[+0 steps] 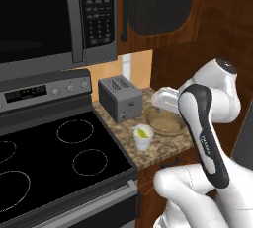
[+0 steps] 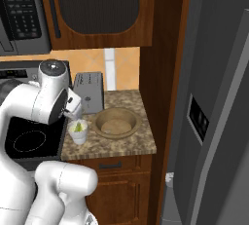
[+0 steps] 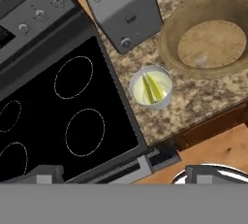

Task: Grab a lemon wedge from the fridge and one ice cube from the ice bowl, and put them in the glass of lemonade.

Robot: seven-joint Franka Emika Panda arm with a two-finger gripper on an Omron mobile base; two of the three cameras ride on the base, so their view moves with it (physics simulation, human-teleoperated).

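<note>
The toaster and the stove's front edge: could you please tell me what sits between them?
In the hand view, the glass of lemonade stands on the counter between the toaster and the front, beside the stove.

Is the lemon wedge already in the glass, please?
Yes, the hand view shows the yellow wedge lying inside the glass of lemonade.

Arm [image 1: 205, 138]: raised from the base at the near right in the left base view, folded at a high elbow, forearm angled down and leftward.
Wrist [image 2: 53, 95]: seen in the right base view as a rounded white joint, held high at the left.
Gripper [image 3: 123, 173]: pointed downward, jaws spread fully apart, nothing held between them.
Fingertips [image 3: 46, 173]: seen set wide apart in the hand view.
</note>
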